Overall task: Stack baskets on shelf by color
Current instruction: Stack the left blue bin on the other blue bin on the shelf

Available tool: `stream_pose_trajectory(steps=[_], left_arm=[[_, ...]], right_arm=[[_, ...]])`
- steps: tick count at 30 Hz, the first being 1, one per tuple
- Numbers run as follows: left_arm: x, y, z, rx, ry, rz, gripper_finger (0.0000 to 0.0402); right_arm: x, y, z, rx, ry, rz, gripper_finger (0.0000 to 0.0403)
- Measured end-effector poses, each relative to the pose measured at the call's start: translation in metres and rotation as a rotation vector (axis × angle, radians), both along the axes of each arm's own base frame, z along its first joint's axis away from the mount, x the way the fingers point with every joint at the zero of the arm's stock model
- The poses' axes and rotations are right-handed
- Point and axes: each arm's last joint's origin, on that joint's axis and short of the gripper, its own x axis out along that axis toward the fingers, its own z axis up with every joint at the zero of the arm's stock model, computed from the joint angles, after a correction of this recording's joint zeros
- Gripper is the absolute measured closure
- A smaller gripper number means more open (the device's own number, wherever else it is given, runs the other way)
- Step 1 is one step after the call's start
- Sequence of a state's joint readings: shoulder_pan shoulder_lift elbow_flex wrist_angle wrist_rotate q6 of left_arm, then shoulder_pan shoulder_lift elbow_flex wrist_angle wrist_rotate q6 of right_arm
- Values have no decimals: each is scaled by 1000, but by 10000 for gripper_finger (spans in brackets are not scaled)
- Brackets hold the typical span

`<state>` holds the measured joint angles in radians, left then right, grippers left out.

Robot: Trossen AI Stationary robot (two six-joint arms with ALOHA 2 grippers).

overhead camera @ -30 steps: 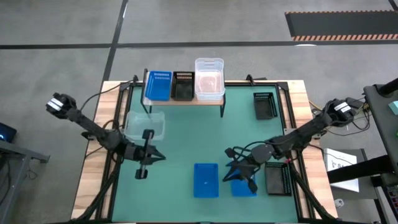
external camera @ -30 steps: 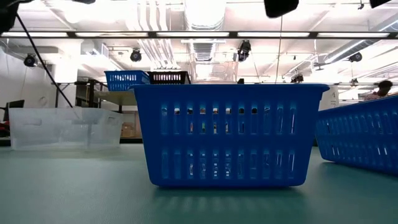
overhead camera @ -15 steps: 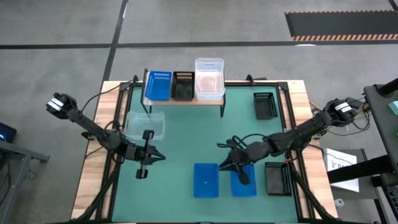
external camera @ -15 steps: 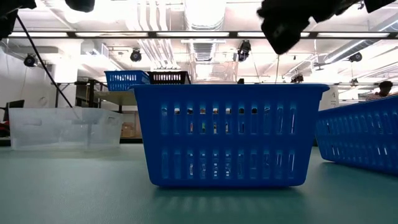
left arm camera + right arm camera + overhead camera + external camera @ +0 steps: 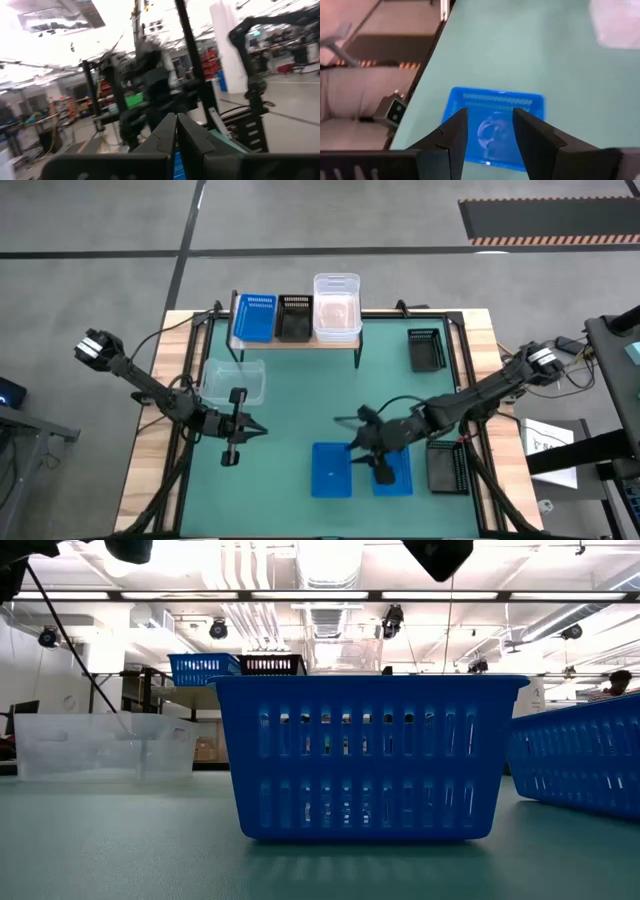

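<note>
Since one blue basket (image 5: 331,469) needs lifting, the right gripper (image 5: 487,127) hovers above, fingers spread; left gripper (image 5: 176,131) pinched empty.

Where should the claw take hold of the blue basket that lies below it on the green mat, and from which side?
Probably from above, on one long rim wall. The blue basket sits upright with its mouth open, and its thin slotted walls suit one finger inside and one outside. The right claw is open above it. The second blue basket lies close beside it, so the wall away from that one seems freer.
</note>
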<state>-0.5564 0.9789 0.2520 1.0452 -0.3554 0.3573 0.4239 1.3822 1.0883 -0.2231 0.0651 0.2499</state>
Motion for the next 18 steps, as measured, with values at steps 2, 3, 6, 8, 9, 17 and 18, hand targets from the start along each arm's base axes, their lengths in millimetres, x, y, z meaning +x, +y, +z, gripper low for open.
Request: stream_pose_trajectory(steps=[2, 3, 6, 8, 9, 17, 18], left_arm=[[0, 1, 1, 5, -4, 13, 401], [-1, 1, 1, 14, -8, 19, 401], [-1, 1, 2, 33, -18, 27, 401], [-2, 2, 3, 31, -22, 27, 401], [-2, 2, 3, 30, -23, 27, 401], [-2, 1, 3, 25, -22, 20, 401], [-3, 0, 3, 24, -22, 16, 401]], right_arm=[[10, 10, 0, -15, 90, 0, 255], [15, 15, -1, -23, 134, -1, 255], [30, 31, -2, -22, 262, -19, 257], [40, 42, -2, 7, 329, -29, 254], [45, 48, -2, 24, 363, -31, 251], [80, 87, -27, 30, 514, -89, 237], [85, 90, -30, 29, 527, -98, 237]])
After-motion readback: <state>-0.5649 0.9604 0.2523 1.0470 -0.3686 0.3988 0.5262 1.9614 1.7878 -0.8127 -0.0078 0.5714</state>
